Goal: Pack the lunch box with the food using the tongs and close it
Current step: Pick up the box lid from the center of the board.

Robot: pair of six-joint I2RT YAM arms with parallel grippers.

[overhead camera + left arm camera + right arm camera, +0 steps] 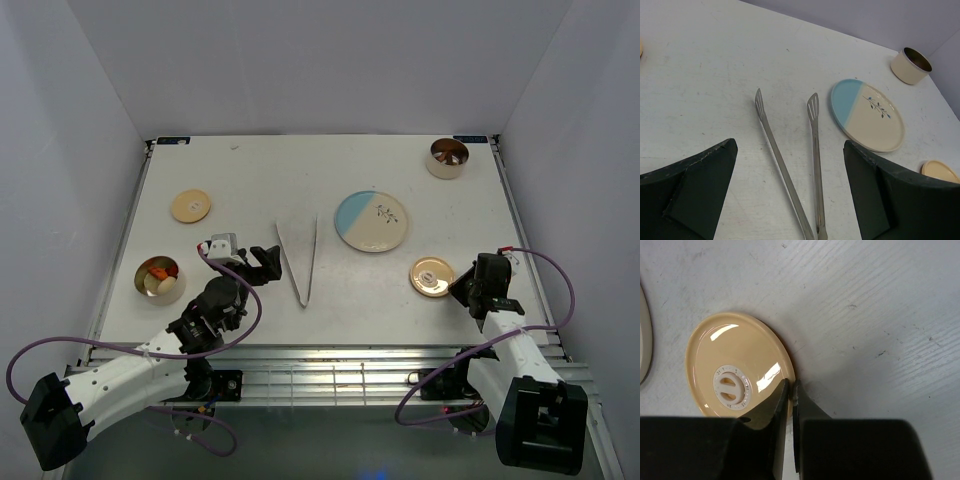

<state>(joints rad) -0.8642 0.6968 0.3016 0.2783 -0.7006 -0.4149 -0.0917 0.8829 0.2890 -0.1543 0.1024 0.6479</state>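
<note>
Slim silver metal tongs (300,262) lying in a V on the white worktop (250,190); left claw (266,265) spread just beside them; right claw (791,386) pressed together at the rim of a round beige lid (735,355); food (155,272) in a small round cream tub (168,295) at far left

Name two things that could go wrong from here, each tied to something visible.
1. The right gripper is shut at the very rim of the beige lid; so thin a hold, if it is one, could slip and drop it.
2. The left gripper hangs open near the tongs, whose arms lie spread in a V; closing off-centre might catch one arm only and skid them toward the plate.
</note>
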